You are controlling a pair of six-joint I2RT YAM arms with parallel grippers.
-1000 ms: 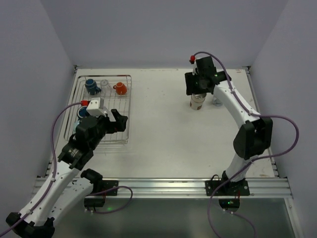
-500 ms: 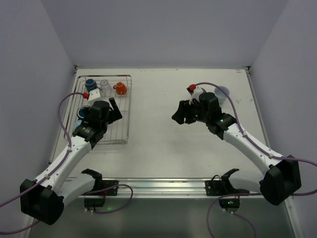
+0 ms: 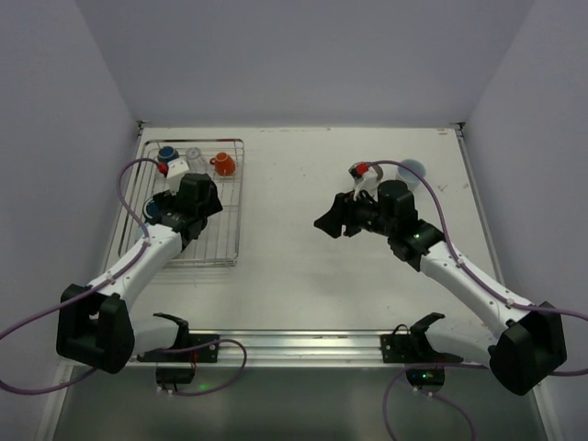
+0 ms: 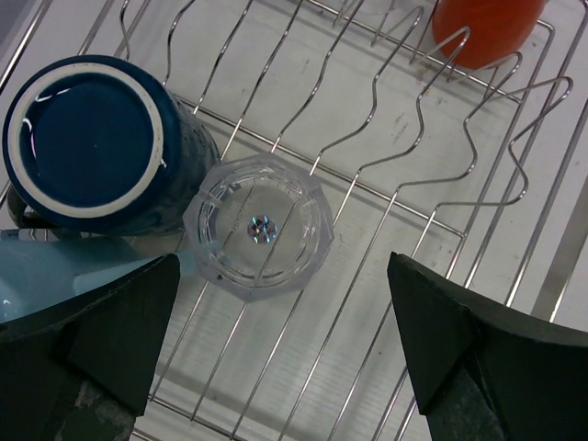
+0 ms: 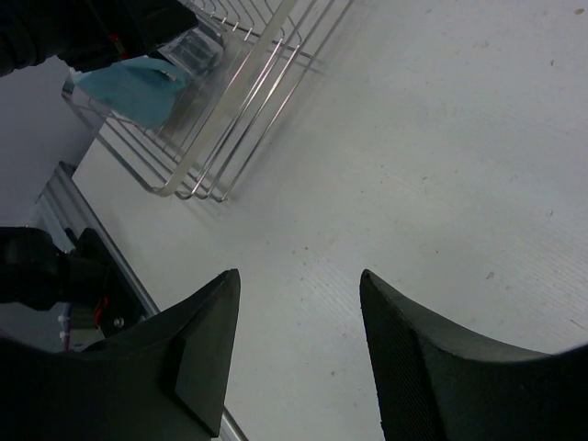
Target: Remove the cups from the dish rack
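Clear glass [image 4: 259,225] sits bottom-up, it seems, in the dish rack [image 4: 404,197], so the left hand [image 4: 285,349] hangs wide open above to grab it, while the right hand [image 5: 294,349] is open and empty.

**Desk:** How many cups stand in the dish rack [image 3: 230,234]?

**Photographer:** Five in view: two dark blue mugs [image 4: 87,142], one clear glass [image 4: 259,225], one orange-red mug [image 3: 223,163] and one light blue cup [image 4: 55,271], which is partly hidden.

**Desk:** And outside the rack?

**Photographer:** Two cups, well to the rack's right on the tabletop [image 3: 294,276]. That makes one rack, seven cups and two tools: the left tool [image 4: 283,303] over the rack and the right tool [image 5: 296,285] to its right.
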